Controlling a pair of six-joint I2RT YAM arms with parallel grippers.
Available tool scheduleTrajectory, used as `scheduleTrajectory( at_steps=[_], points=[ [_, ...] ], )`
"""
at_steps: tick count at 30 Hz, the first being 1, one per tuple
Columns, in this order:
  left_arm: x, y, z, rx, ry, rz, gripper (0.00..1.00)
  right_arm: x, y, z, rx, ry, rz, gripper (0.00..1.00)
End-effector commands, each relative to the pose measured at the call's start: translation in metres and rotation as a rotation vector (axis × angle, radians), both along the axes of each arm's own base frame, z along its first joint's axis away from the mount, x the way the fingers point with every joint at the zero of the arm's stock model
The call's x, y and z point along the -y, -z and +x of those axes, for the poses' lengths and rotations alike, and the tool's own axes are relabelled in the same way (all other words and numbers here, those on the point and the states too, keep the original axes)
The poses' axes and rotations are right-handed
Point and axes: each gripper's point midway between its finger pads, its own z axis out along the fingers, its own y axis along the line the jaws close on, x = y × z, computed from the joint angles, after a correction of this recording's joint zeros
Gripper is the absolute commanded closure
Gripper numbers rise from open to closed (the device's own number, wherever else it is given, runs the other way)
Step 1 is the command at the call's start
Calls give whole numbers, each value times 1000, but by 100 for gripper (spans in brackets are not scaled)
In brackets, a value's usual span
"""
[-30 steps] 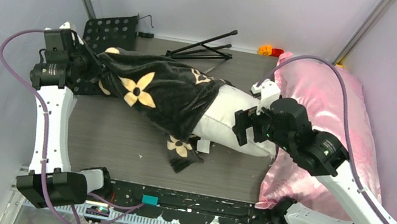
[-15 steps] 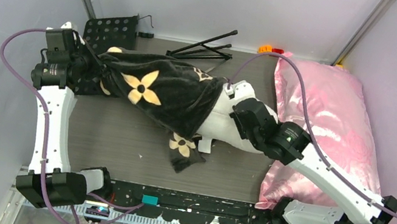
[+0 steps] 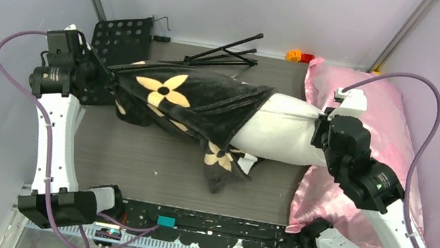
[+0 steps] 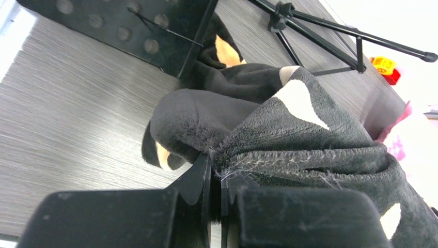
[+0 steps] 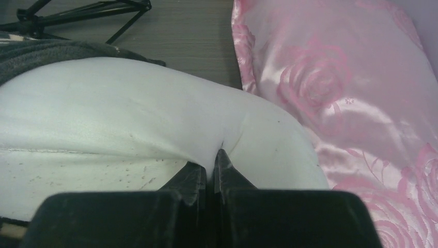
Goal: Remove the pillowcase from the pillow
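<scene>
The black plush pillowcase (image 3: 194,102) with tan flower motifs stretches across the table's middle, covering the left part of the white pillow (image 3: 287,136). My left gripper (image 3: 103,73) is shut on the pillowcase's left end; in the left wrist view the fabric (image 4: 289,134) bunches between the jaws of that gripper (image 4: 216,170). My right gripper (image 3: 320,129) is shut on the pillow's bare right end. In the right wrist view a pinch of white pillow (image 5: 155,119) sits between the tips of this gripper (image 5: 212,157). A loose pillowcase corner (image 3: 221,162) hangs toward the front.
A shiny pink satin pillow (image 3: 374,124) lies along the right side, under my right arm. A black perforated plate (image 3: 121,38) and a folded black stand (image 3: 226,55) lie at the back left. Small orange and red blocks (image 3: 299,56) sit at the back wall.
My right gripper closed on the pillow's right end and pulled it rightward. More white pillow now shows, and the pillowcase is stretched flatter between the two grippers. The left gripper held its grip.
</scene>
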Motion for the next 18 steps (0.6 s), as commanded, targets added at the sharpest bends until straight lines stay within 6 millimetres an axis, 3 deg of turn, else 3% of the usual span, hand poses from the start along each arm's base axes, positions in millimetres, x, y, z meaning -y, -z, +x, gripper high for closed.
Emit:
scheduleTrajectory(
  at_steps=[1, 4, 6, 8, 11, 15, 18],
  points=[
    [-102, -47, 10, 76, -349, 333, 100, 62, -41, -12, 132, 277, -6, 100],
    [-72, -38, 26, 88, -177, 250, 97, 17, -22, 0, 61, 79, 73, 100],
    [-39, -37, 32, 107, -43, 209, 80, -20, -2, 10, -35, -64, 113, 100],
    [-14, -40, 30, 102, 29, 261, 51, -49, 15, 15, -132, -163, 143, 100],
    [20, -50, 22, 85, 130, 374, 30, -79, 34, 19, -246, -258, 185, 100],
    [72, -65, 7, 110, 285, 311, 25, -99, 38, 19, -277, -326, 238, 100],
    [123, -74, -6, 174, 436, 216, 22, -104, 35, 17, -252, -358, 270, 100]
  ],
)
